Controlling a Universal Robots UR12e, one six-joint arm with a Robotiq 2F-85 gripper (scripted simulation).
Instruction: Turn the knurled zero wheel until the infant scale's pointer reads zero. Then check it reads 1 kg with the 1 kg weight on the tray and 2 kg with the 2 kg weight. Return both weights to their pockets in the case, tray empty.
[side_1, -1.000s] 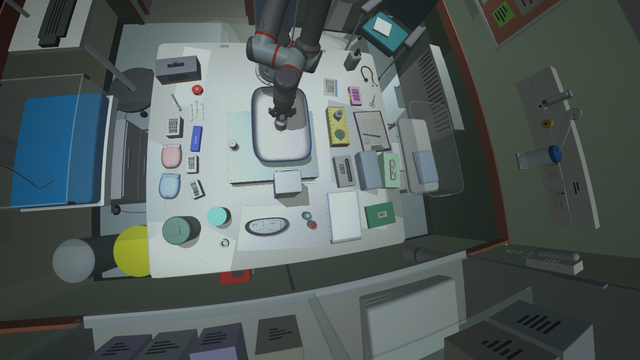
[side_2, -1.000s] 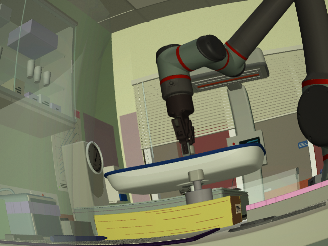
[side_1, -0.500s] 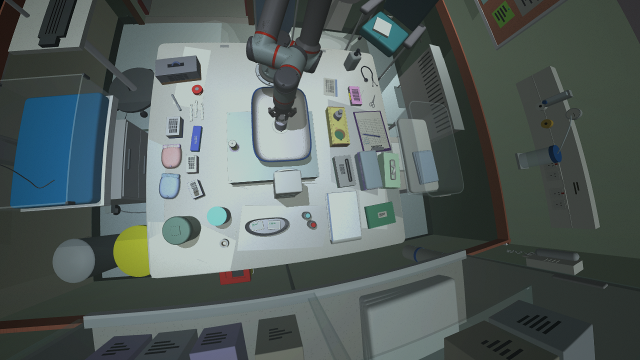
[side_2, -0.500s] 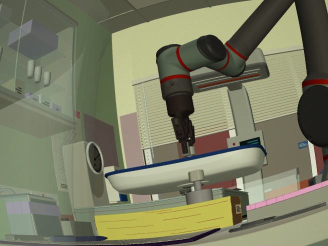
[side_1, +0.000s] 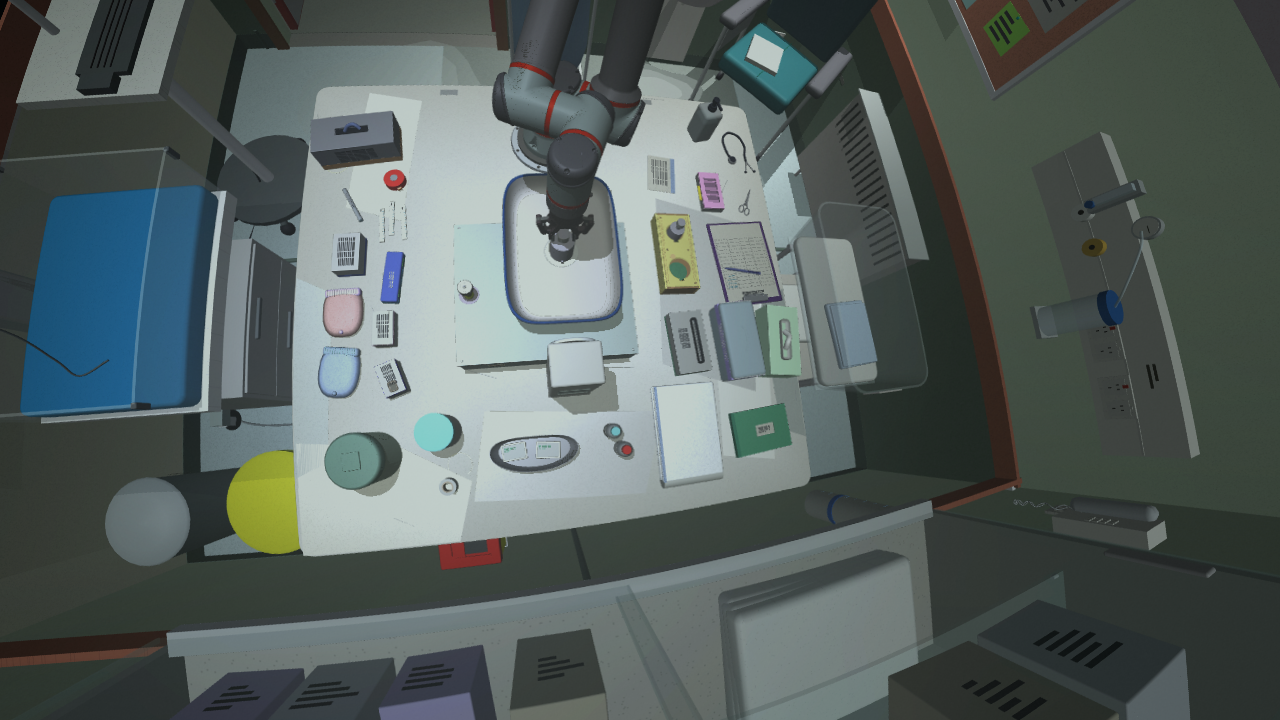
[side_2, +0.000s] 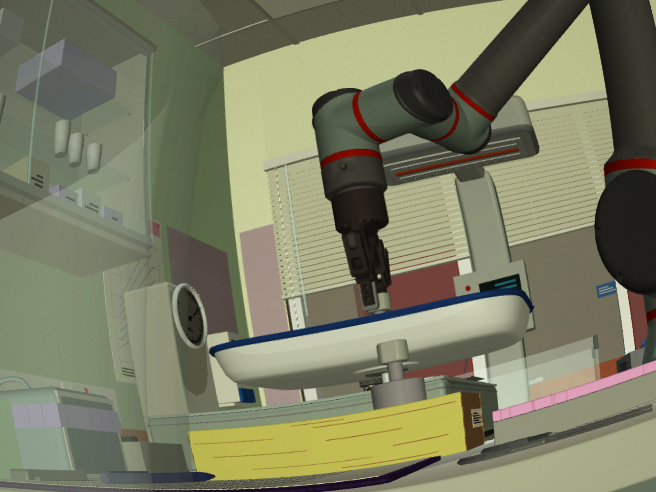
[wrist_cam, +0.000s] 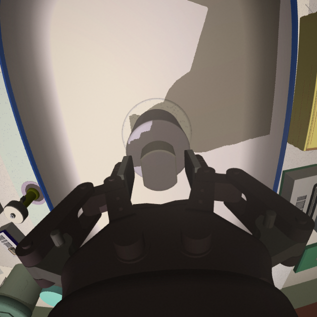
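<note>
A grey cylindrical weight (wrist_cam: 158, 148) with a knob on top stands upright in the middle of the infant scale's white, blue-rimmed tray (side_1: 562, 253), and its knob sits between my fingers. Another weight (side_1: 678, 226) stands in the far pocket of the yellow case (side_1: 677, 253) to the tray's right; the near pocket is empty. The knurled zero wheel (wrist_cam: 16, 208) sticks out on the scale's left side. The dial (side_2: 189, 315) faces the second side camera. My gripper (wrist_cam: 159, 167) hangs straight down over the tray, open and holding nothing.
Behind the tray the arm's base (side_1: 533, 148) stands on the table. A clipboard (side_1: 743, 262) lies right of the case, with boxes (side_1: 738, 338) in front of it. Small packs and a blue box (side_1: 392, 276) lie left of the scale's base.
</note>
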